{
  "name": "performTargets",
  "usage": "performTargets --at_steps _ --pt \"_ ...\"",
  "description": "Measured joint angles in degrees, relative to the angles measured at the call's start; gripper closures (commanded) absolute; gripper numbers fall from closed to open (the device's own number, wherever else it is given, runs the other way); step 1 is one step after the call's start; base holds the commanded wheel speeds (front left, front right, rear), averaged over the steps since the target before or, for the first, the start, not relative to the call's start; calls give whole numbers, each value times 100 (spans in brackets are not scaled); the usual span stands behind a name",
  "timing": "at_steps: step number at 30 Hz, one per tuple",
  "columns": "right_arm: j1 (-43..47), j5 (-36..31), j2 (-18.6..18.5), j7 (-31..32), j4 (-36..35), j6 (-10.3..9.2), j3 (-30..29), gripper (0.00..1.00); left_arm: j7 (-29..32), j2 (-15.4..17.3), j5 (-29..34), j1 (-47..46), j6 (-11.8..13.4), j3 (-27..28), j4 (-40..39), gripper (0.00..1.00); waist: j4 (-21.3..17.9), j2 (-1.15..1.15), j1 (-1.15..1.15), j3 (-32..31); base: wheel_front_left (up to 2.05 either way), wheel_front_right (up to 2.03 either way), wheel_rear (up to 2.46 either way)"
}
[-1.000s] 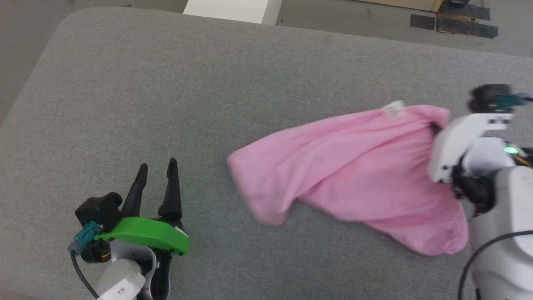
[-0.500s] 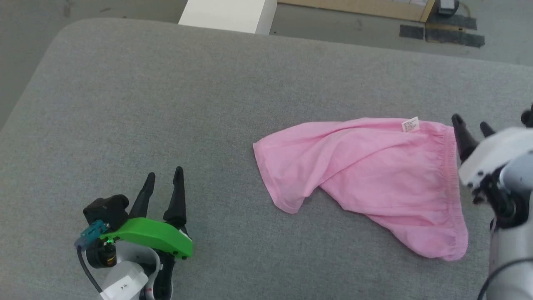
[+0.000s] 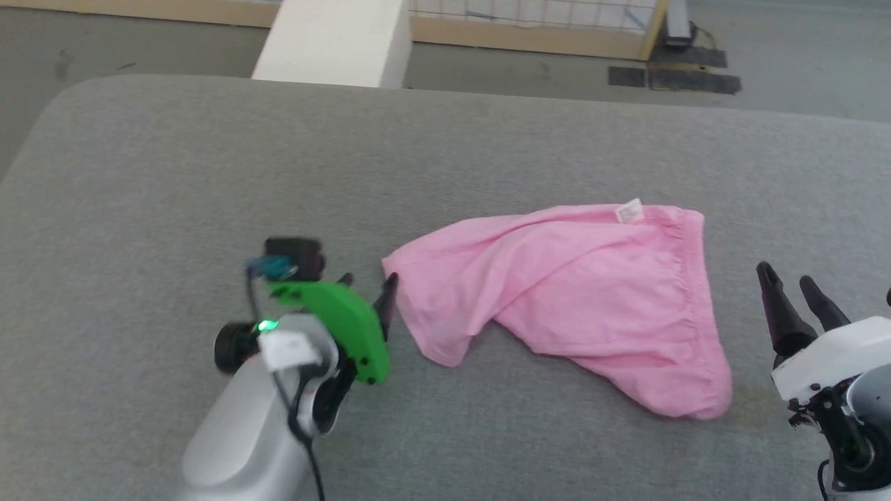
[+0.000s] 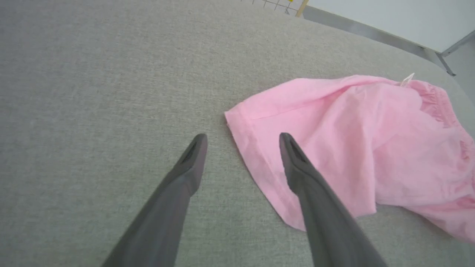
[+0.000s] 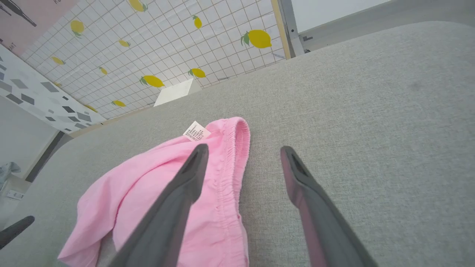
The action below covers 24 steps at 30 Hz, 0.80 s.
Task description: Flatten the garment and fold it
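The garment [image 3: 557, 292] lies bunched on the grey padded surface [image 3: 209, 160], waistband [image 3: 689, 299] at its 3 o'clock end and a hem [image 4: 256, 155] at 9 o'clock. My left gripper [image 3: 369, 280] hangs at that hem, fingers spread wide astride its edge. I judge it is placed to pinch and pull the cloth flat. My right gripper [image 3: 785, 275], equally wide and empty, stands just off the waistband. Bare padding lies open toward 9 and 12 o'clock.

Head camera looks down on the grey tabletop [image 3: 209, 174]; both wrist cameras sit low at opposite ends, sharing the pink garment [image 3: 571, 292].
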Motion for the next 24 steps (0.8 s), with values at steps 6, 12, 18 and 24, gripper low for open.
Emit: performTargets --at_steps 6,12,18,24 --pt "1 5 0 42 -134 0 60 0 790 113 382 -805 62 -364 773 0 -397 0 0 157 0 0 0" --pt "10 21 0 35 -220 0 38 0 939 142 415 -1015 205 -370 1313 0 -702 0 0 388 0 0 0" --pt "11 -10 -3 23 -255 0 21 0 792 125 294 -1112 151 -257 1423 100 -850 0 0 569 0 0 0" --pt "2 -147 -2 143 -302 0 211 0 341 20 26 -1007 94 -37 1077 100 -741 0 0 536 0 0 0"
